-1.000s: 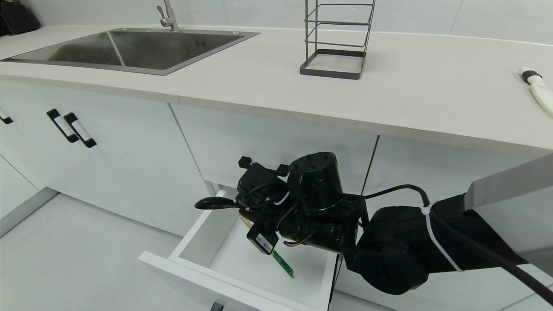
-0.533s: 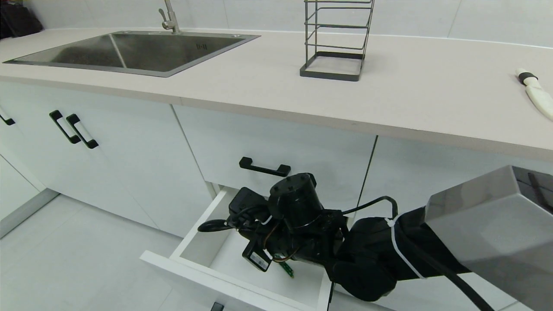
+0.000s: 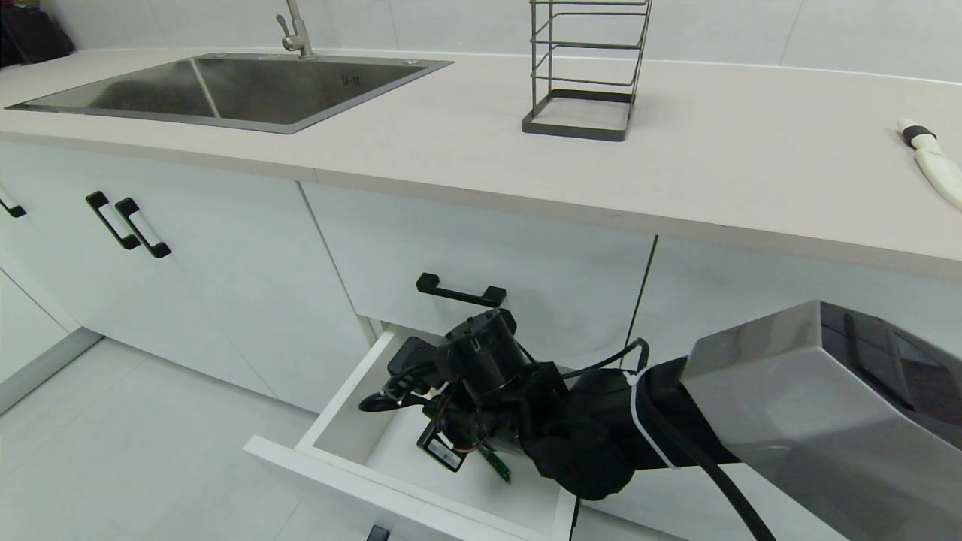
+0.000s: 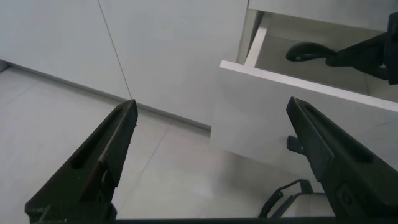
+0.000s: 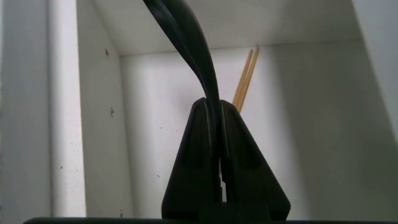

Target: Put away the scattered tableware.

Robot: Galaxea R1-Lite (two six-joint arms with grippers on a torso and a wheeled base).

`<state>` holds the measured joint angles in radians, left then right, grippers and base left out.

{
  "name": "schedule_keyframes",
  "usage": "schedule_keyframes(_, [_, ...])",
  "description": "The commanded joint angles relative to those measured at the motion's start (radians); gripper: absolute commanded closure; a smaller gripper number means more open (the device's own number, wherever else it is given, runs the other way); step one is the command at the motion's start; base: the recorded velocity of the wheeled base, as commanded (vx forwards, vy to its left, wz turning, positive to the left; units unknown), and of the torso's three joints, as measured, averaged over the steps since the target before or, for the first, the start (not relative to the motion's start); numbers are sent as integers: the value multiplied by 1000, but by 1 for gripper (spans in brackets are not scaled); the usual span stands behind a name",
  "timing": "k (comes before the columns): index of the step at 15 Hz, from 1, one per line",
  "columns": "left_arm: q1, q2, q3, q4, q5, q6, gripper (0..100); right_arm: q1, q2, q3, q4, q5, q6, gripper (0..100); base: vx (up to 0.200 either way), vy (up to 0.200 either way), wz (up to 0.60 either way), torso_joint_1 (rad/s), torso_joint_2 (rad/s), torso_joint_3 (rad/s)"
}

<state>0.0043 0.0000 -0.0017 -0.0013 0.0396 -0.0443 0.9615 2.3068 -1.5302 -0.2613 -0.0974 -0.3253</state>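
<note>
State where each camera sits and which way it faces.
Head view: on the head, looking down past the counter at the open drawer; right arm shows.
Left wrist view: low, facing the drawer front; left gripper open.
Right wrist view: looking into the drawer along the right gripper, shut on the black spoon.
Shared: all three show drawer and spoon.

No legible text or numbers, a small dark mark (image 3: 350, 79) on the inner wall of the sink (image 3: 301, 94) too small to read, a white sticker (image 3: 443, 451) on the right arm (image 3: 586, 443), print unreadable.
</note>
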Motion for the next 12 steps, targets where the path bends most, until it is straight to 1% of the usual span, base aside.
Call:
schedule_keyframes(1, [0, 0, 0, 0, -1, 0, 0, 0, 19, -10, 0, -19, 2, 100, 0, 0, 0, 0, 0, 0])
schedule_keyframes(3, [0, 0, 0, 0, 0, 0, 0, -1, 22, -10, 0, -65, 15, 100, 0, 0, 0, 0, 0, 0])
schedule_keyframes(6, [0, 0, 0, 0, 0, 0, 0, -1, 37, -16, 5, -133, 78, 100, 0, 0, 0, 0, 0, 0])
schedule_keyframes(8, [0, 0, 0, 0, 0, 0, 0, 0, 65, -71, 59, -192, 137, 100, 0, 0, 0, 0, 0, 0])
schedule_keyframes(9, [0, 0, 0, 0, 0, 0, 0, 0, 85, -123, 125, -212, 152, 100, 0, 0, 0, 0, 0, 0])
schedule_keyframes(12, [0, 0, 0, 0, 0, 0, 0, -1, 111, -163, 174, -249, 152, 100, 0, 0, 0, 0, 0, 0])
